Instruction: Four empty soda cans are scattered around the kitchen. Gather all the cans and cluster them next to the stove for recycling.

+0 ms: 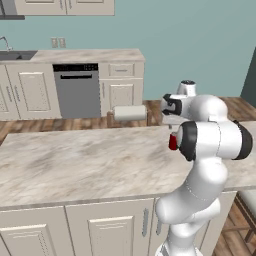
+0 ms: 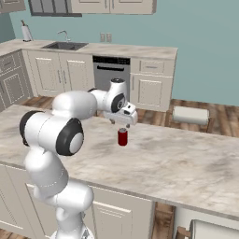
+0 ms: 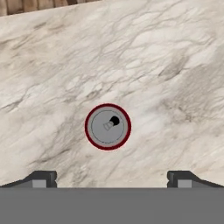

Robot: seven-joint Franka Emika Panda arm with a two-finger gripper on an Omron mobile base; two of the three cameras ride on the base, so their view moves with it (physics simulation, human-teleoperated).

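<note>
Red and upright, a soda can [image 2: 123,137] stands on the marbled surface [image 2: 186,163] of the island, toward its far edge, with bare stone all around it. Looking straight down along my hand, I see its silvery top [image 3: 107,126] ringed in red, the dark drinking hole just right of centre. In the left base view the can [image 1: 173,142] peeks out as a red sliver beside my dark elbow joint.

My pincer [image 2: 122,123] hangs directly above the can, apart from it, with its fingers spread wide and nothing between them. In the hand view the two dark fingertips [image 3: 43,179] sit far apart at the bottom, one on each side of the can's top.

Beyond the island's far edge, a white padded seat stands on a wooden frame. Past the wooden floor, the back wall carries pale cabinets, a silver dishwasher [image 2: 111,74] with a dark control strip, and a sink [image 2: 64,45] with a faucet set into the counter. A paper towel roll [image 2: 26,31] stands at that counter's left end in the right base view.
</note>
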